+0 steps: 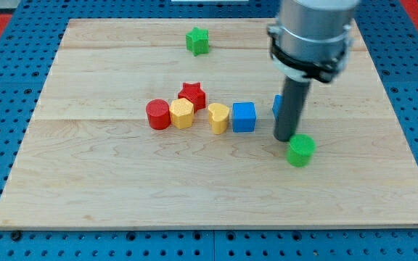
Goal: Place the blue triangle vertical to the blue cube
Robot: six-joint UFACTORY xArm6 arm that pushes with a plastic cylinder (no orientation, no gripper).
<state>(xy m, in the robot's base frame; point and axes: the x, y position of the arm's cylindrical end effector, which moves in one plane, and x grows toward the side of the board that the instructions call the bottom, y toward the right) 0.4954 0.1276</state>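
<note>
The blue triangle (276,106) shows only as a sliver behind my rod, right of board centre, just right of the blue cube (244,117); my tip (284,138) sits just in front of it, beside the green cylinder (300,150); there is no claw, only the rod; a careless push could knock the cylinder toward the bottom edge or shove the triangle into the cube.
</note>
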